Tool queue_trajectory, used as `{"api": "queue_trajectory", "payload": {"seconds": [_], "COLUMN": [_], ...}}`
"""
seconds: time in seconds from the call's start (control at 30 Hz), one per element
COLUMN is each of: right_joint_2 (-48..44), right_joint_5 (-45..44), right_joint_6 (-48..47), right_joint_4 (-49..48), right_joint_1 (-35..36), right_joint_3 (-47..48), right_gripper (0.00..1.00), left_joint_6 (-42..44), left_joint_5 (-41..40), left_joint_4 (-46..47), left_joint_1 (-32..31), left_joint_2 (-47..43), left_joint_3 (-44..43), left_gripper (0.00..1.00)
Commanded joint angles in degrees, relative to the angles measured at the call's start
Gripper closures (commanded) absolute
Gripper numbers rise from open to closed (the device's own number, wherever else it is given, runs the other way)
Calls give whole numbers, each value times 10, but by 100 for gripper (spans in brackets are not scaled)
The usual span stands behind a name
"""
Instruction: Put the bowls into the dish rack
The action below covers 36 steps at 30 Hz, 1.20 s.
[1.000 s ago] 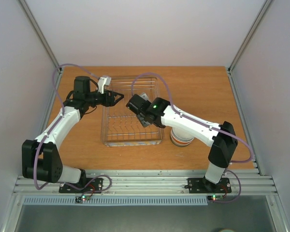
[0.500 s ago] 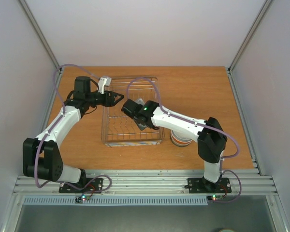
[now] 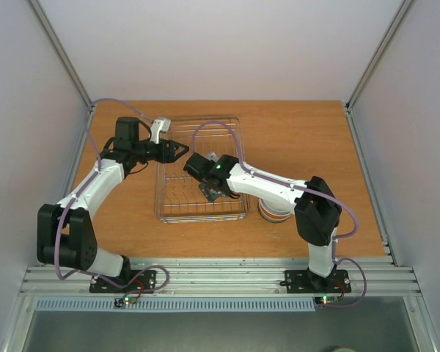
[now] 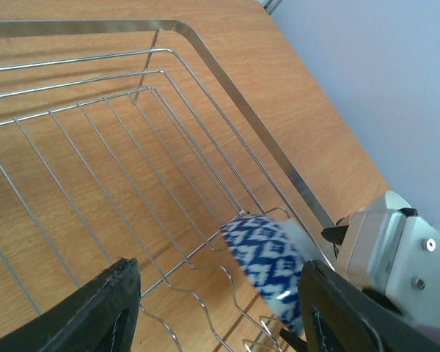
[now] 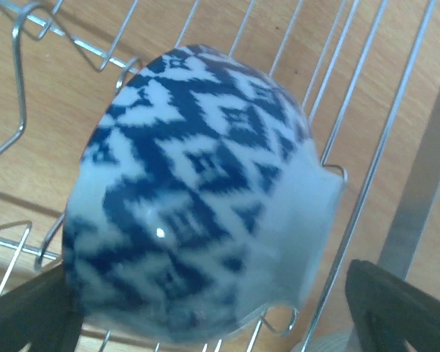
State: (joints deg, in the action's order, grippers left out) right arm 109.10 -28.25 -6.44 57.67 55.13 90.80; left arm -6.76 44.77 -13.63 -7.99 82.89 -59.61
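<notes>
Entry: blue-white bowl [image 5: 198, 198], on its side on wires in near half of dish rack [image 3: 159, 192].
- Right gripper [image 3: 209, 192]: jaws spread around bowl, one finger clear of it.
- Left gripper [image 3: 177, 149]: jaws parted, empty, over rack's far-left part.
- We judge: withdraw straight up without nudging bowl, and confirm it leans on tines.
- Stacked bowls [image 3: 276, 211] wait beside rack.

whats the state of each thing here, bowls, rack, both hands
dish rack: flat on the table, one bowl in it
blue-white bowl: in the dish rack, lying on its side among the wire tines, not gripped
stack of bowls: upright on the table right of the dish rack, partly hidden, not loaded
left hand: open, empty, over the dish rack
right hand: open, one finger on either side of the blue-white bowl
</notes>
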Motion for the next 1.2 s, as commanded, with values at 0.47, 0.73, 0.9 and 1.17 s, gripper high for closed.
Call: {"api": "queue_trajectory", "payload": {"seconds": [0.47,0.73,0.9,1.17], "right_joint_2": [-334,-454,-472,-463], "right_joint_5": [-20,87,94,126], "right_joint_6": [31,152,180,193], "right_joint_4": [-8,36,34,2], "right_joint_1": [-34,-209,-235,-275], "right_joint_3": [-97,-270,-319,-385], "right_gripper": [5,36,38,43], "left_joint_6": [20,16,14,13], "left_joint_5": [11,19,25,25], "left_joint_4": [-6,-5,-3,-5], "left_joint_1": [3,2,3,3], "left_joint_2": [8,11,11,10], "left_joint_3": [-13,-13,-12,-12], "left_gripper": [41,41,41,41]}}
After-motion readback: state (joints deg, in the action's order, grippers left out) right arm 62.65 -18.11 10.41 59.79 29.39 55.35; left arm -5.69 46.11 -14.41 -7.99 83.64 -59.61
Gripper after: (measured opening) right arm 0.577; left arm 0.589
